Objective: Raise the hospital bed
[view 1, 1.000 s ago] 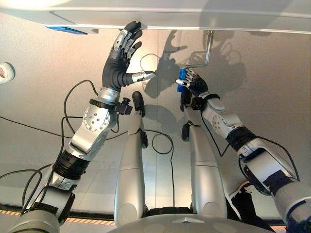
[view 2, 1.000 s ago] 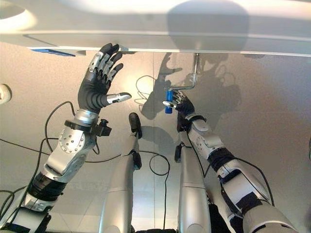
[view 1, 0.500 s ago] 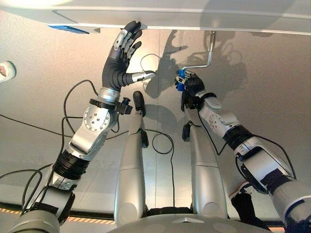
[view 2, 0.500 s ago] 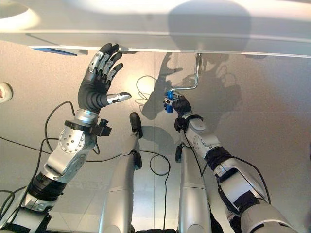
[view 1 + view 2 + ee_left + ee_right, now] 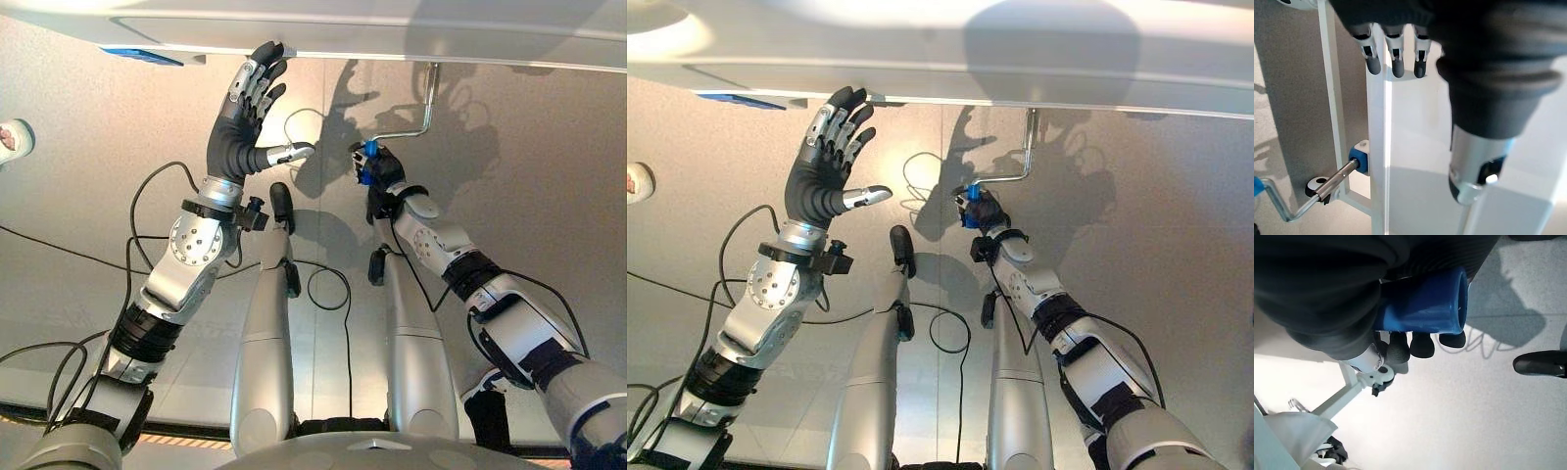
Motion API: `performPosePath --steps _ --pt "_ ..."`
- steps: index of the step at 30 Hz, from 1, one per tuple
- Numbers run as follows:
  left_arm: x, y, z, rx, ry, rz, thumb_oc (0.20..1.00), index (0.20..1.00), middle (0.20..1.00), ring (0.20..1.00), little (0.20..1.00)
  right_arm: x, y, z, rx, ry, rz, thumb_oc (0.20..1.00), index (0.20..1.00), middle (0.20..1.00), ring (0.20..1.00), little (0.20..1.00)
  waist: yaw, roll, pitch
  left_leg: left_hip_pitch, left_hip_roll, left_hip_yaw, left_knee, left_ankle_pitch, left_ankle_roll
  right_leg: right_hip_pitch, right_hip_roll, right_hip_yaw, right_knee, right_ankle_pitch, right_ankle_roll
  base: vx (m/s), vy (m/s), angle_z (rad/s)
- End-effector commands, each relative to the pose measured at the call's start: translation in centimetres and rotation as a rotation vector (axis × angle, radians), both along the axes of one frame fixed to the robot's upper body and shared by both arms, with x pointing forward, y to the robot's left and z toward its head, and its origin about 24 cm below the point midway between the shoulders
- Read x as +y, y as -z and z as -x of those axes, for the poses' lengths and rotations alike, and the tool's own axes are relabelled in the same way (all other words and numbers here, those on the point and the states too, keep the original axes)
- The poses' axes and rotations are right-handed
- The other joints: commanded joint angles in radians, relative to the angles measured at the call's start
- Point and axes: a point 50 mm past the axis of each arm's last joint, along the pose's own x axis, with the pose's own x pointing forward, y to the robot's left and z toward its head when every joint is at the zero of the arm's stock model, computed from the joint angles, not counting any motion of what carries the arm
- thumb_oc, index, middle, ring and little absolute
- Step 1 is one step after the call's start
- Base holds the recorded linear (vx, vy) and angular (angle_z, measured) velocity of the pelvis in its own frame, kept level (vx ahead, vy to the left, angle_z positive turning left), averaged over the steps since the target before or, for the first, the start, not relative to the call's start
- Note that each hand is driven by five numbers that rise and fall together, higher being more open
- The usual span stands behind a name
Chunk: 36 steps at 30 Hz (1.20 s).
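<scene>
While right hand [image 5: 1342, 308] wraps blue crank grip [image 5: 1425, 303], fingertips [image 5: 1422, 345] curled beneath

The hospital bed [image 5: 392, 39] stood as a white frame across the far side of the scene, its pale edge running crosswise above the grey floor. From under that edge hung a bent silver crank [image 5: 416, 113], its shaft entering the frame through a blue-and-white fitting [image 5: 1359, 156]. The crank's blue handle [image 5: 1422, 301] sat at the lower end, enclosed by curled fingers.
</scene>
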Motion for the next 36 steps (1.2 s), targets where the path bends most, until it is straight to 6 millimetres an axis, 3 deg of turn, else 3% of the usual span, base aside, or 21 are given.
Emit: performPosePath --steps 1,9,14,27,36 --pt "-0.5 -2.0 2.3 -0.132 0.080 0.010 1.000 1.000 1.000 1.000 1.000 0.9 -0.5 0.8 -0.039 -0.066 -0.041 0.200 0.200 0.200 0.200 0.200 -0.005 -0.013 -0.020 -0.039 -0.022 -0.036 0.097 -0.074 -0.003 0.050 -0.040 0.031 -0.055 -0.009 0.134 0.00 0.000 0.00" --pt "-0.6 -1.8 2.2 -0.128 0.066 0.004 1.000 1.000 1.000 1.000 1.000 1.1 -1.9 2.0 -0.106 -0.140 -0.073 0.200 0.200 0.200 0.200 0.200 -0.004 -0.011 -0.020 -0.042 -0.025 -0.032 0.099 -0.073 0.000 0.048 -0.044 0.029 -0.056 -0.006 0.136 0.00 0.002 0.00" --pt "-0.1 -2.0 2.3 -0.153 0.031 -0.029 1.000 1.000 1.000 1.000 1.000 0.7 -3.4 3.7 -0.185 -0.213 -0.130 0.200 0.200 0.200 0.200 0.200 -0.015 -0.011 -0.020 -0.040 -0.023 -0.029 0.099 -0.074 -0.001 0.046 -0.044 0.034 -0.055 -0.006 0.138 0.00 0.000 0.00" --pt "2.0 -2.0 2.9 -0.174 -0.030 -0.110 1.000 1.000 1.000 1.000 1.000 -6.2 -7.3 9.4 -0.444 -0.195 -0.317 0.200 0.200 0.200 0.200 0.200 -0.057 -0.012 -0.020 0.001 -0.006 -0.018 0.071 -0.064 -0.007 0.052 -0.023 0.054 -0.039 -0.021 0.141 0.00 -0.014 0.00" --pt "2.8 -2.2 3.4 -0.187 -0.034 -0.122 1.000 1.000 1.000 1.000 1.000 -9.2 -7.9 10.6 -0.516 -0.089 -0.347 0.200 0.200 0.200 0.200 0.200 -0.077 -0.014 -0.020 0.032 0.006 0.001 0.041 -0.054 -0.014 0.049 -0.005 0.066 -0.033 -0.025 0.142 -0.01 -0.037 -0.06"
